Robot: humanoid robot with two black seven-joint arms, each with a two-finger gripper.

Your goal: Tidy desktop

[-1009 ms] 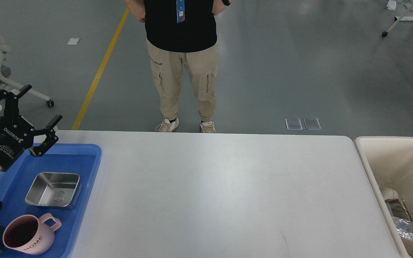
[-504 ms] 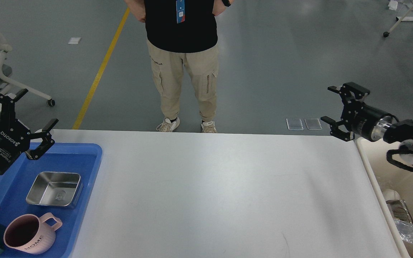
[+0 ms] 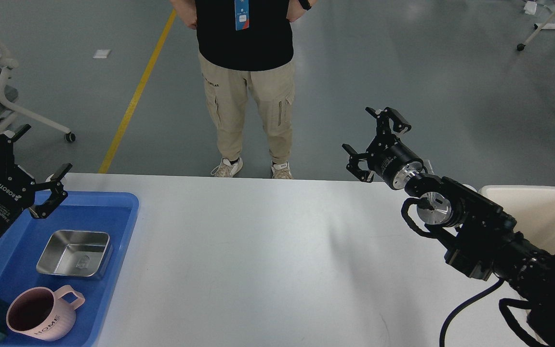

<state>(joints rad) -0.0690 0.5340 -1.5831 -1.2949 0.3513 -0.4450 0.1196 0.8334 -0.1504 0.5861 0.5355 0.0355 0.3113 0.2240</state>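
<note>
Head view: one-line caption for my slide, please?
Both hands, left and right, hover open and empty over a bare white desktop, with cup and steel dish in the blue tray.

grey floor (image 3: pixel 451 72), yellow line (image 3: pixel 135 94)

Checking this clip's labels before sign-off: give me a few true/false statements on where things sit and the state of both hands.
1. The pink mug stands in the blue tray. True.
2. The steel container sits on the bare desktop. False: it is in the blue tray.
3. The left hand is shut on the mug. False: it is open and holds nothing.
4. The right hand is open, near the desktop's far edge. True.
5. The beige bin is at the desktop's right end. True.
</note>
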